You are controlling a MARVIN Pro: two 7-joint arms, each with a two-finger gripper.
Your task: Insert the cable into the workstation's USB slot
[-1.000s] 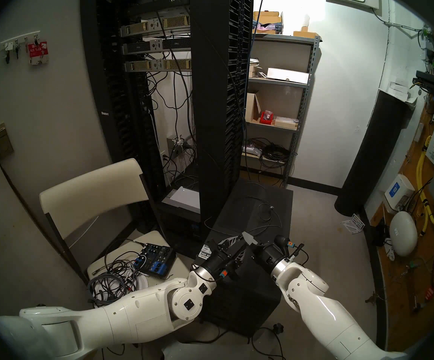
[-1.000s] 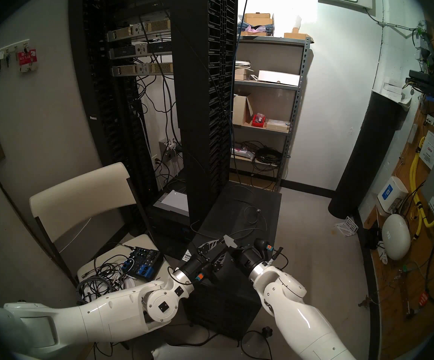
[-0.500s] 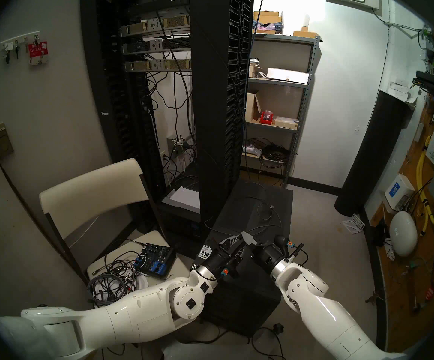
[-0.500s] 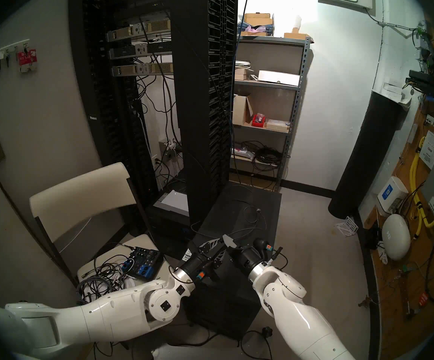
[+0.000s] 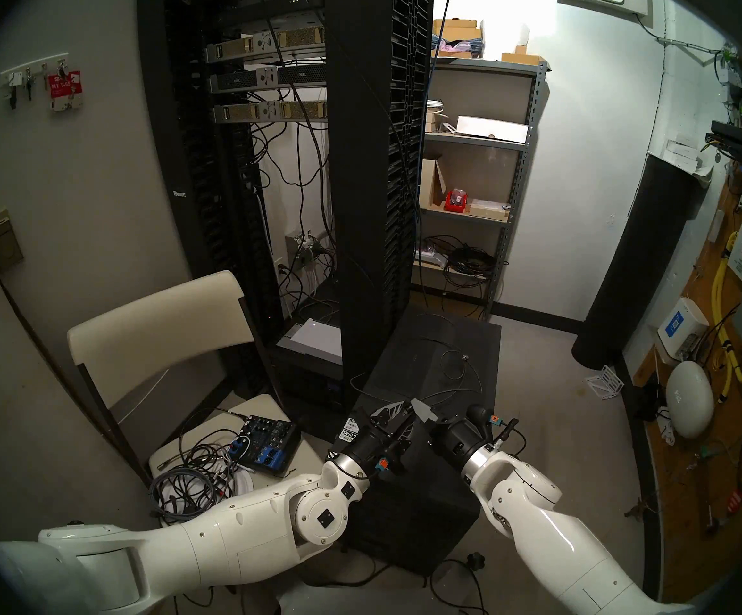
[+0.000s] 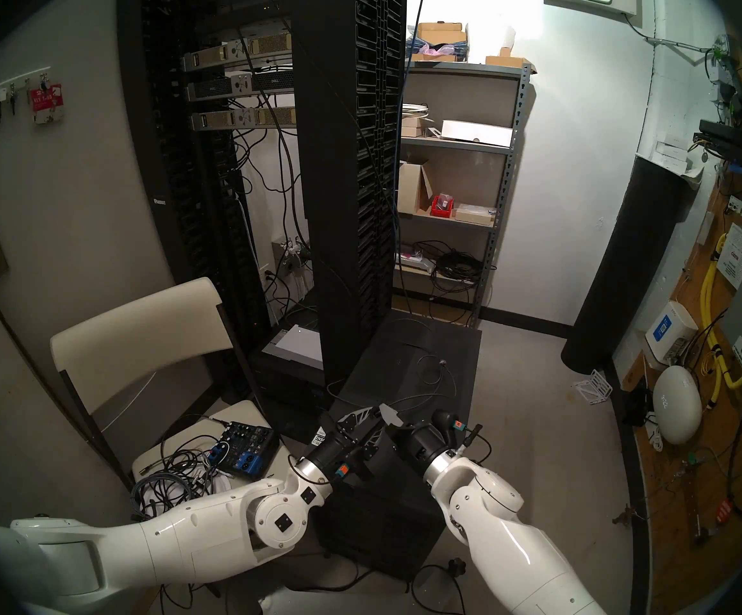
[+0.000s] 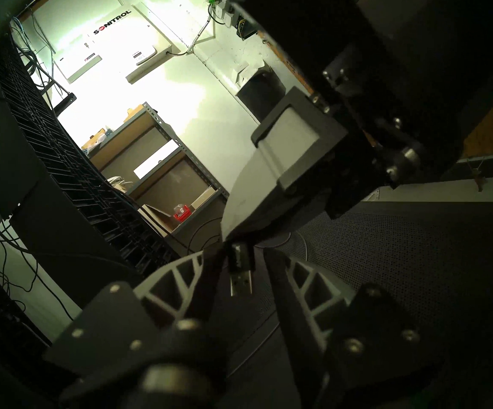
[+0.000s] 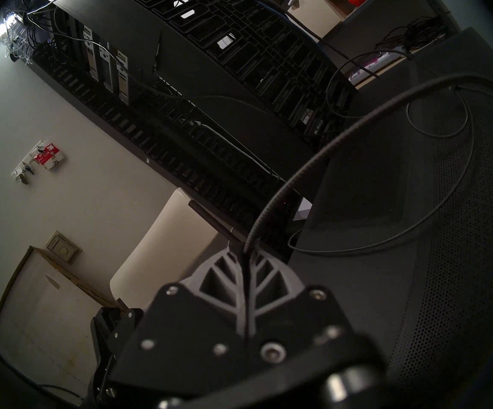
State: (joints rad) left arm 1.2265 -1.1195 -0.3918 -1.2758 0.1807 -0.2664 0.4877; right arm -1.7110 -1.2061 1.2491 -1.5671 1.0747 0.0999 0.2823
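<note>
The workstation (image 5: 404, 365) is a black tower lying flat on the floor, with a perforated top (image 8: 445, 252). The thin dark cable (image 5: 471, 370) loops over it, past a small silvery fitting (image 5: 464, 356). My right gripper (image 8: 243, 250) is shut on the cable (image 8: 313, 163) just behind its plug, above the case's near end. In the left wrist view the USB plug (image 7: 240, 269) hangs metal tip down from the right gripper's grey finger (image 7: 254, 193). My left gripper (image 7: 236, 258) stands open around the plug, with a small gap on each side. No USB slot shows in any view.
The tall black server rack (image 5: 373, 179) stands just behind the workstation. To the left, a folding chair (image 5: 160, 321) carries an audio mixer (image 5: 267, 443) and a heap of cords (image 5: 191, 481). A metal shelf unit (image 5: 480, 179) and a black cylinder (image 5: 640, 263) stand at the back right.
The right wrist has shifted slightly to the left, toward the left gripper. The left arm has barely moved. The cable stays in the right gripper.
</note>
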